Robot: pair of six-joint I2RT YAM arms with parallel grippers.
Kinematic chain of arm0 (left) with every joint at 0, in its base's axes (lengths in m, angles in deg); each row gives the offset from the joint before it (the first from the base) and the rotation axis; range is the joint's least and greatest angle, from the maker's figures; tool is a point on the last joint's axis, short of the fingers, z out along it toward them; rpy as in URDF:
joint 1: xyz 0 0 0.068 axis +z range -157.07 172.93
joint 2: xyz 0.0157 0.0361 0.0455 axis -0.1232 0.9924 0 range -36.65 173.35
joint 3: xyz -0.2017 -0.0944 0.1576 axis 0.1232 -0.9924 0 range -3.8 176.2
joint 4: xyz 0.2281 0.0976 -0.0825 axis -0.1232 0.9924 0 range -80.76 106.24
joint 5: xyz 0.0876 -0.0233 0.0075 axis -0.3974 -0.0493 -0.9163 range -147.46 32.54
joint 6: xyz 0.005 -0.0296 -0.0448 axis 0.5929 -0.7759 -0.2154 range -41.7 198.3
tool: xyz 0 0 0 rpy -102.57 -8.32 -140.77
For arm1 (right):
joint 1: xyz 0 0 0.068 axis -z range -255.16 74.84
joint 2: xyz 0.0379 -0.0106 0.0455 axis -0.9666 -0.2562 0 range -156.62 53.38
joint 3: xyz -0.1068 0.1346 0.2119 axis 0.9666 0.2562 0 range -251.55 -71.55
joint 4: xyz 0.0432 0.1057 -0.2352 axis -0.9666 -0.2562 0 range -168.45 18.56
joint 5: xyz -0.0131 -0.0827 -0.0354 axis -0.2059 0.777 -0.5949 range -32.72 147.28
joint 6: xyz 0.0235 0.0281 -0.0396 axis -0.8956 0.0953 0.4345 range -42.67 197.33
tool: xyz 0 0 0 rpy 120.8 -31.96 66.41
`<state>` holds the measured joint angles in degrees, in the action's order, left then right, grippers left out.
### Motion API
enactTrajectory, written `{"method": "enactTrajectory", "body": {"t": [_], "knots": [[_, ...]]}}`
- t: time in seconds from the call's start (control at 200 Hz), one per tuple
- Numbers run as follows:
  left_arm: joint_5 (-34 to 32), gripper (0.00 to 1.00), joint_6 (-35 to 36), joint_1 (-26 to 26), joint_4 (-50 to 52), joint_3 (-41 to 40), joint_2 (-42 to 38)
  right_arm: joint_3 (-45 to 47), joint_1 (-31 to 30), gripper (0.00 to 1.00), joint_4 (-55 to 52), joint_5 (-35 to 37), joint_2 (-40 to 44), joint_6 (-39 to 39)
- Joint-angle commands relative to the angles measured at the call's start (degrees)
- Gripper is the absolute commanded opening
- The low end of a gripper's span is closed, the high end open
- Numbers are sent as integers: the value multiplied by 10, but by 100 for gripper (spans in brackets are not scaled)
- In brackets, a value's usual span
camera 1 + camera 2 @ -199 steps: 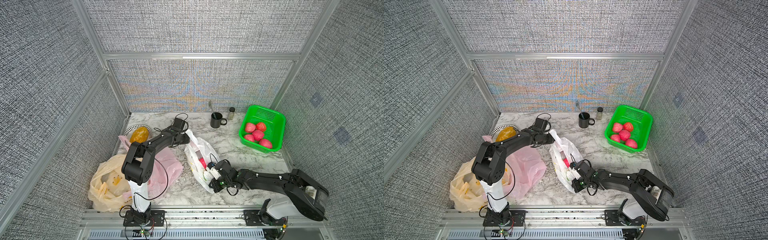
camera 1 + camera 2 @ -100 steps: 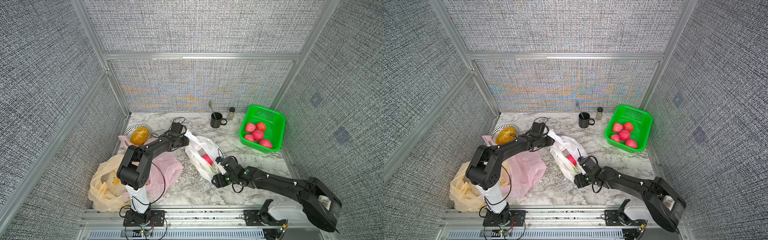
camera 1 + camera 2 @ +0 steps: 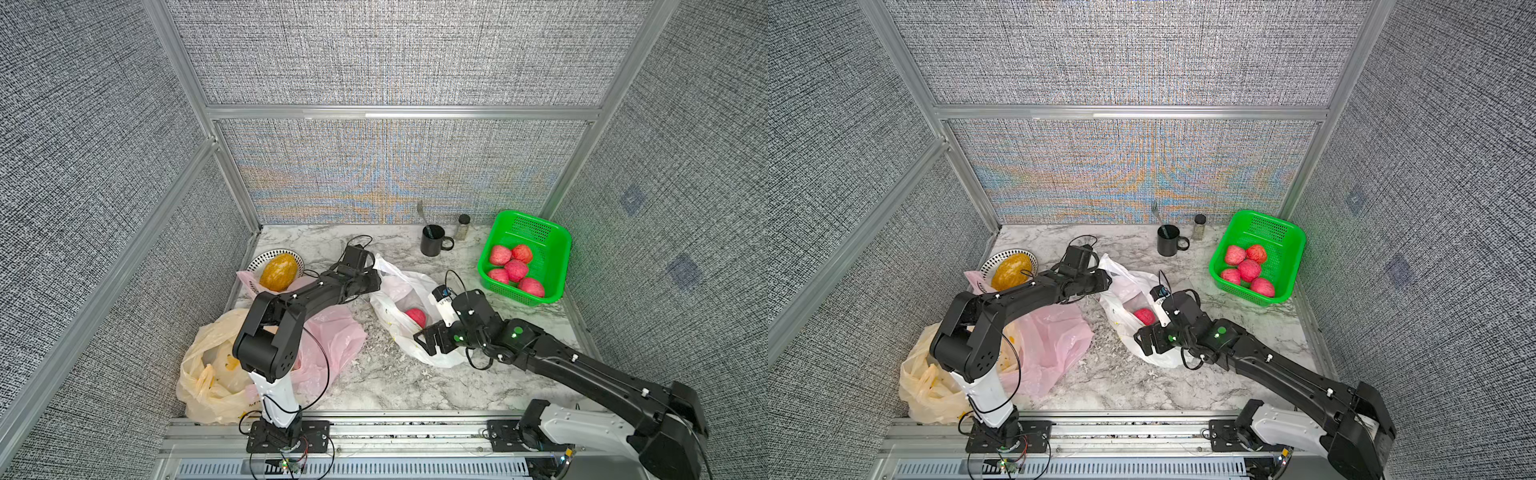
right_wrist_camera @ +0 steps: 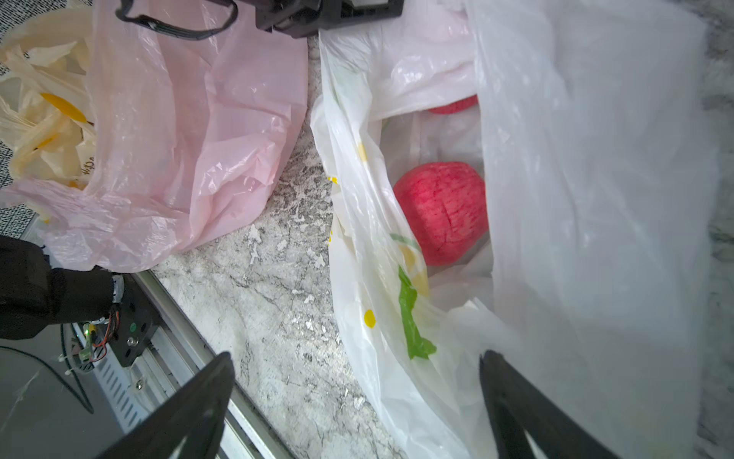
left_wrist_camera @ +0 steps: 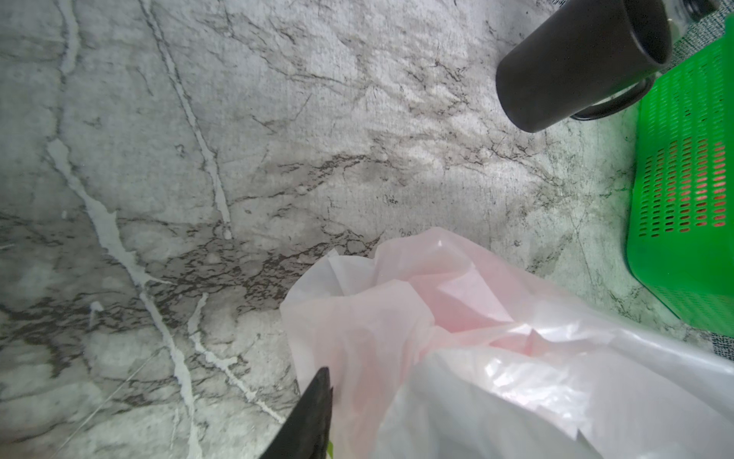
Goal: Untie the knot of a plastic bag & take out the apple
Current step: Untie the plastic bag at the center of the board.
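The white plastic bag (image 3: 399,282) lies mid-table with its mouth gaping; the knot is not in view. One red apple (image 3: 415,316) sits inside, plain in the right wrist view (image 4: 443,212), and a second red patch (image 4: 454,105) shows deeper in. My left gripper (image 3: 376,280) is part open at the bag's far edge; in its wrist view only one finger (image 5: 313,413) shows, against the plastic (image 5: 516,377). My right gripper (image 3: 426,338) hovers open over the bag's near end, jaws wide (image 4: 356,357), one fingertip (image 4: 486,355) against the bag's plastic.
A green basket (image 3: 557,249) with several apples stands at the right. A black mug (image 3: 432,241) and a shaker (image 3: 463,226) are at the back. A pink bag (image 3: 332,336), a yellow bag (image 3: 208,374) and a bowl (image 3: 259,262) holding an orange fruit crowd the left.
My right gripper has opened, let go of the bag and risen. The bag has stayed in about the same place, as has my left gripper, and the apple still shows.
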<state>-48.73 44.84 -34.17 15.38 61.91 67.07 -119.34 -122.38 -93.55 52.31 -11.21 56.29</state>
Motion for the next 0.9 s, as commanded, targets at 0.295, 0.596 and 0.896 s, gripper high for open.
{"method": "enactTrajectory", "body": {"t": [0.295, 0.596, 0.896], "knots": [[-13, 42, 15, -5, -8, -20, -29, -31, 114, 9, 142, 0, -149, 36], [-19, 42, 16, -5, -10, -50, -47, 15, 220, 7, 190, 47, -219, 25], [-14, 42, 8, -9, -26, -63, -42, 65, 239, 21, 210, 25, -227, 12]]}}
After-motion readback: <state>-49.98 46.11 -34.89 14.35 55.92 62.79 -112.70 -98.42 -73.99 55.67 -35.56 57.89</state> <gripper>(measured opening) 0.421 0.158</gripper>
